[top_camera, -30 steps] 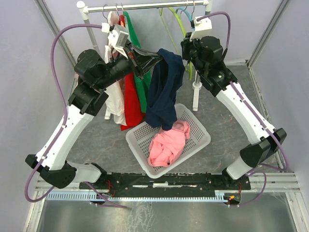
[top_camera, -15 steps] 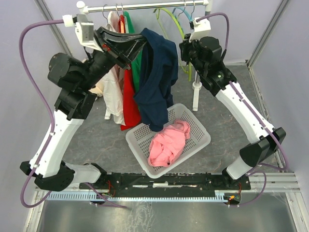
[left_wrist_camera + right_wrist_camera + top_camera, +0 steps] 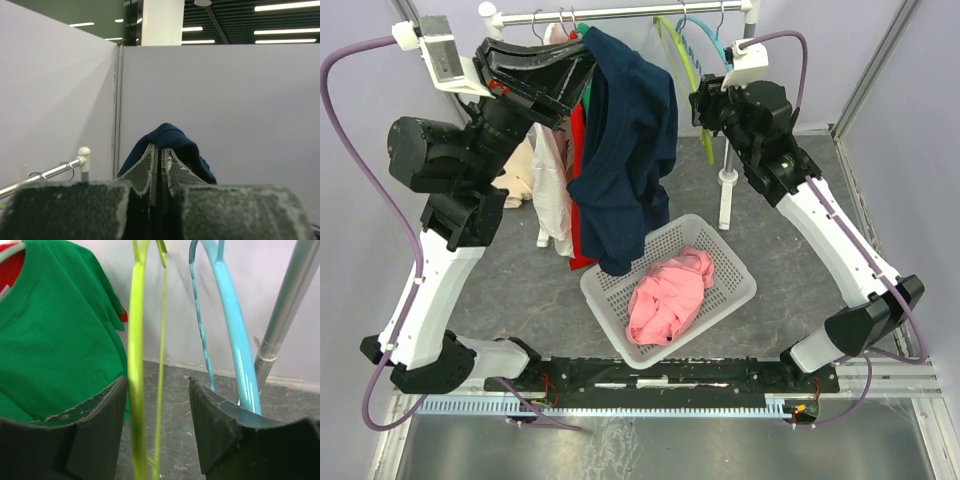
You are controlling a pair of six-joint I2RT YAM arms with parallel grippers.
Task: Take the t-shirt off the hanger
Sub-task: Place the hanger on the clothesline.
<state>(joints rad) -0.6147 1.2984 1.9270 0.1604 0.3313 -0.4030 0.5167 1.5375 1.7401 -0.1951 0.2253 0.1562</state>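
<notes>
The navy t-shirt (image 3: 625, 150) hangs from my left gripper (image 3: 582, 60), which is shut on its top edge and held high beside the rail (image 3: 620, 13). The shirt's lower end dangles over the basket's back-left rim. In the left wrist view the navy cloth (image 3: 172, 137) is pinched between the closed fingers (image 3: 160, 155). My right gripper (image 3: 705, 105) is open to the right of the shirt. In the right wrist view a bare lime-green hanger (image 3: 136, 365) hangs between its open jaws (image 3: 157, 390); whether they touch it I cannot tell.
A white basket (image 3: 735, 270) on the floor holds a pink garment (image 3: 665, 295). Green (image 3: 55, 340), red (image 3: 582, 200) and white (image 3: 552, 190) garments hang on the rail. A blue hanger (image 3: 235, 340) and the rack's post (image 3: 726, 190) are at the right.
My left gripper has risen and swung left, lifting the navy t-shirt up to rail height. My right arm has shifted only slightly.
</notes>
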